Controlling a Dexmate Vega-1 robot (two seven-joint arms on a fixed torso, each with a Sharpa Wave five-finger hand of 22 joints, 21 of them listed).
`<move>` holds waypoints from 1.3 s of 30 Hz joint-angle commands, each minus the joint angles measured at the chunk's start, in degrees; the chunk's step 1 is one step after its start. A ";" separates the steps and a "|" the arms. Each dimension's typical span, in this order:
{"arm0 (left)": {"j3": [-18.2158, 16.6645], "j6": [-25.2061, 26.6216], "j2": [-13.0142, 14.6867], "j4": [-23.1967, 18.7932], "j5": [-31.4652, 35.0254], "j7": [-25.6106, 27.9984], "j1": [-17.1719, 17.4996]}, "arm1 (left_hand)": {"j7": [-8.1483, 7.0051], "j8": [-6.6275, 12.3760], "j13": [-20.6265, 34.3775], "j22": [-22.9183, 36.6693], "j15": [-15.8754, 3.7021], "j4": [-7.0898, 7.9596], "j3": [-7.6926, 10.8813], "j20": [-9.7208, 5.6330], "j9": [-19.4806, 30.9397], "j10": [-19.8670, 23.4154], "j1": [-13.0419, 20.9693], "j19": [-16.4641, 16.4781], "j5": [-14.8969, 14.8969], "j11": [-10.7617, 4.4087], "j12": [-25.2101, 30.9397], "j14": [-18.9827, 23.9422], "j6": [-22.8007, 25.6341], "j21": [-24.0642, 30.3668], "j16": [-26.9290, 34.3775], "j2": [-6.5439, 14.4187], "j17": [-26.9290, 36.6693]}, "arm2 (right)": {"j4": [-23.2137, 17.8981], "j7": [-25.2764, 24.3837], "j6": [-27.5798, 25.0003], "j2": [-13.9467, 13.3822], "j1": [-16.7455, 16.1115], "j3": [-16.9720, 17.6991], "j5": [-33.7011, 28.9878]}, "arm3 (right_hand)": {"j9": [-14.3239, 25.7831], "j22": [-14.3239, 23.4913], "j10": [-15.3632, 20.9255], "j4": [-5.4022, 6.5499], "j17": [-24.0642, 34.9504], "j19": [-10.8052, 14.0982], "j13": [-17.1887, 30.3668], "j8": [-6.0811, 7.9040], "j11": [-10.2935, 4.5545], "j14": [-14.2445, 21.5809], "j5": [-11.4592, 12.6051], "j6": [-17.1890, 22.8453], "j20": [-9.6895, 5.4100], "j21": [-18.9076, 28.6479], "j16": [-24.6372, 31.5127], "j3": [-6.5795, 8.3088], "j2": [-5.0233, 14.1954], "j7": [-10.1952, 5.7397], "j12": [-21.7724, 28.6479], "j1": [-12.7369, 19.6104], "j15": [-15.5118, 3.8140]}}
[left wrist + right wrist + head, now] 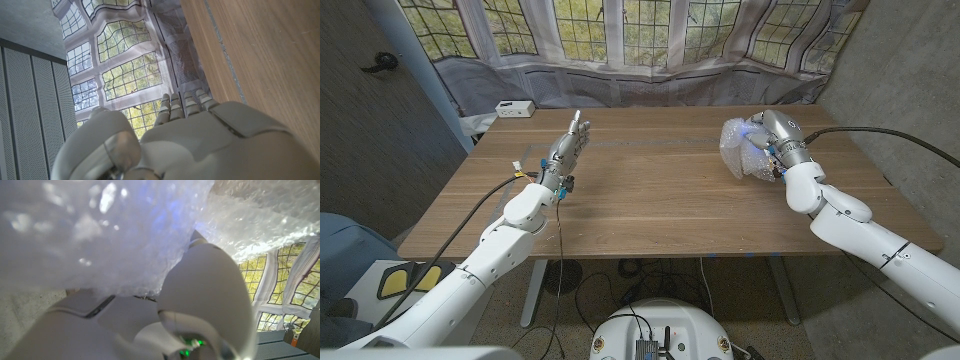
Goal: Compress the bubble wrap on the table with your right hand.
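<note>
Clear, crinkled bubble wrap (744, 148) sits bunched in a loose wad in the upper right of the head view, on the wooden table (660, 200), near its far right part. The right hand (775, 140) is on the wad's right side, its fingers buried in the plastic so that the wrap bulges around them; it grips the wrap, with a blue glint showing where hand and film meet. In the right wrist view the wrap (100, 235) lies right against the camera as a pale, glossy mass pressed over the right hand (200, 305), with only a rounded white part of the hand clear of it. The left hand (566, 148) stands left of centre in the head view, raised above the table with its fingers straight, close together and pointing toward the far edge, holding nothing. In the left wrist view the left hand (190, 135) shows its white back, fingers (182, 107) reaching toward a curtain printed with leaded windows (125, 75). A small white box (514, 108) lies at the table's far left corner.
</note>
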 commanded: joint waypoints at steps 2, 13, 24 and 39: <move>0.10 -0.14 -0.29 0.10 -0.17 0.17 0.12 | 0.33 -0.07 0.09 0.10 0.14 -0.09 0.17 0.24 0.14 0.20 0.49 -0.38 0.00 0.04 0.02 0.34 0.38 0.10 0.06 0.15 0.14 | -0.60 -2.64 -0.49 0.10 -1.14 0.67 -1.54 | 0.25 -0.17 1.27 0.79 0.22 -3.01 0.89 -0.87 1.07 3.78 0.00 -0.22 -0.25 -0.25 -1.34 0.01 1.17 -1.57 -0.04 -0.31 -6.85; 0.51 0.03 -0.50 0.43 0.10 -0.02 -0.62 | 0.25 -0.07 0.09 0.10 0.14 -0.08 0.22 0.20 0.14 0.25 0.50 -0.35 -0.01 0.06 0.04 0.36 0.39 0.12 0.06 0.15 0.14 | -2.86 1.63 -5.16 -1.57 -1.08 0.61 -1.66 | 0.60 -0.74 -2.26 3.64 1.16 -7.57 1.86 -3.52 1.17 -2.88 0.69 -4.77 1.16 -0.88 -4.22 -2.85 -0.92 -1.69 -1.99 -8.63 -5.11; 0.39 -0.25 -0.52 0.63 0.03 -0.16 -0.74 | 0.30 -0.11 0.09 0.10 0.03 -0.08 0.26 0.05 0.14 0.38 0.51 -0.11 -0.02 0.00 0.08 0.33 0.29 0.23 0.05 0.13 0.14 | -4.50 4.69 -9.12 -2.88 -0.16 -0.25 -2.24 | 0.63 -1.17 -8.86 4.28 -0.36 -14.56 0.58 -4.91 2.56 -12.13 1.15 -11.74 4.19 -4.04 -8.94 -4.83 -2.82 -1.01 -5.52 -14.78 -1.78; 0.13 -0.39 -0.43 0.39 -0.03 0.08 -0.34 | 0.32 -0.12 0.09 0.09 0.00 -0.09 0.31 -0.16 0.14 0.40 0.52 -0.11 -0.04 0.02 0.07 0.29 0.27 0.21 0.02 0.09 0.13 | -6.01 8.11 -9.99 -6.12 0.99 -0.95 -3.43 | 0.59 -1.26 -9.81 3.91 -0.13 -15.87 0.19 -4.53 2.07 -13.67 1.07 -12.98 4.79 -5.06 -9.22 -5.05 -2.81 -1.06 -5.63 -15.63 -1.41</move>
